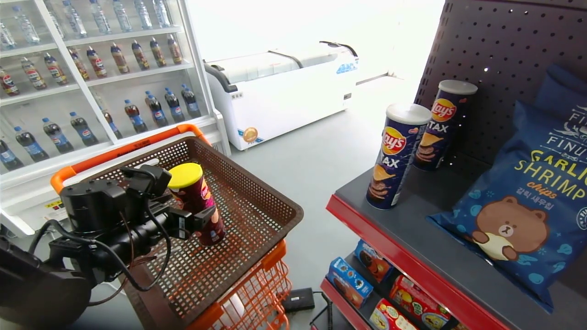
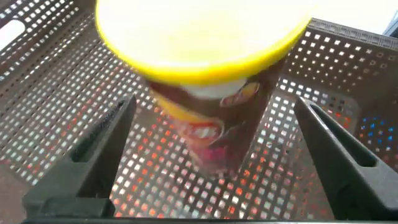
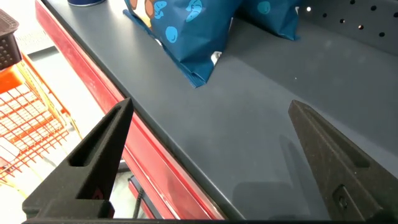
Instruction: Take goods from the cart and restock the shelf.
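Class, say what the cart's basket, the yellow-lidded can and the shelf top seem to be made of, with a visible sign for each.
Basket: likely moulded plastic, brown, matte; its walls are an even grid of small holes.
Can: probably cardboard with a glossy printed wrap; lid looks smooth yellow plastic.
Shelf top: likely painted metal, dark grey, matte, flat, with a red front edge.

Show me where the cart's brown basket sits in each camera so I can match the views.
Head view: brown basket at lower left, holding the yellow-lidded can.
Left wrist view: its mesh floor behind the can, between the left tool's open fingers.
Right wrist view: its dark corner above the orange wire basket, facing the red shelf edge.
Shared landmark: the orange wire basket, under it in the head view.
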### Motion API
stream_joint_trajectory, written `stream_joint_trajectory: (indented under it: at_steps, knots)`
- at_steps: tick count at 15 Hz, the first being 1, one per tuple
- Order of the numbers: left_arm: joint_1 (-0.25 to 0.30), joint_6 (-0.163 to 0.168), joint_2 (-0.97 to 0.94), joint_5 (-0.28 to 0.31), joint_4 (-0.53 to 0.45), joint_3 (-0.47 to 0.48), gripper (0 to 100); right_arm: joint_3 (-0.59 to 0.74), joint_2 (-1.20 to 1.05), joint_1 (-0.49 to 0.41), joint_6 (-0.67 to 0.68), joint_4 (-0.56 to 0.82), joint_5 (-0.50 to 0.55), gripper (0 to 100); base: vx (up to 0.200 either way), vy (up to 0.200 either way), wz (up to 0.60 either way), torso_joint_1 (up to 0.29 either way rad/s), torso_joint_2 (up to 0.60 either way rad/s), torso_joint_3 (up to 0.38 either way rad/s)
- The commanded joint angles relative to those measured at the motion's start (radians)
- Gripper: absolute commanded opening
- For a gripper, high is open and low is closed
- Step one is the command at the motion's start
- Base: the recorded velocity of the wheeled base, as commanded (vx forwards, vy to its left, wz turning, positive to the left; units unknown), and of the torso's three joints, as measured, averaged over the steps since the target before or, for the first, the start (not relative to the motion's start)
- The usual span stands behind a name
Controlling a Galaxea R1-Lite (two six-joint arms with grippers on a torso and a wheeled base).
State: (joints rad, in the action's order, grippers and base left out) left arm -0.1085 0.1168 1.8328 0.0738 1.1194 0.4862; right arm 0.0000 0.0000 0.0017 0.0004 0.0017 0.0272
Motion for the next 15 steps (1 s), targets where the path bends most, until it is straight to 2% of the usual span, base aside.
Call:
stream_joint_trajectory:
  at_steps: [1,4,7,10,11,13,15]
  knots:
    - [-0.019,0.000,0.089,0.000,0.042,0.029,100,0.000,0.002,0.000,0.000,0.000,0.000,100,0.000,0.000,0.00,0.000,0.00,0.000]
    - [-0.019,0.000,0.135,-0.029,0.079,0.060,100,0.000,0.002,0.000,0.000,0.000,0.000,100,0.000,0.000,0.00,0.000,0.00,0.000]
    - [-0.019,0.000,0.180,-0.083,0.097,0.091,100,0.000,0.002,0.000,-0.002,0.000,0.000,100,0.000,0.000,0.00,0.000,0.00,0.000]
    - [-0.022,-0.002,0.194,-0.085,0.102,0.092,100,0.000,0.002,0.000,0.000,0.000,0.000,100,0.000,0.000,0.00,0.000,0.00,0.000]
    - [-0.025,-0.002,0.201,-0.085,0.115,0.094,0,0.000,0.002,0.000,0.000,0.000,0.000,100,0.000,0.000,0.00,0.000,0.00,0.000]
    - [-0.034,0.015,0.201,-0.098,0.123,0.094,0,0.000,0.002,0.000,0.000,0.000,0.000,100,0.000,0.000,0.00,0.000,0.00,0.000]
    - [-0.042,0.027,0.197,-0.126,0.073,0.084,0,0.000,0.002,0.000,0.000,0.000,0.000,100,0.000,0.000,0.00,0.000,0.00,0.000]
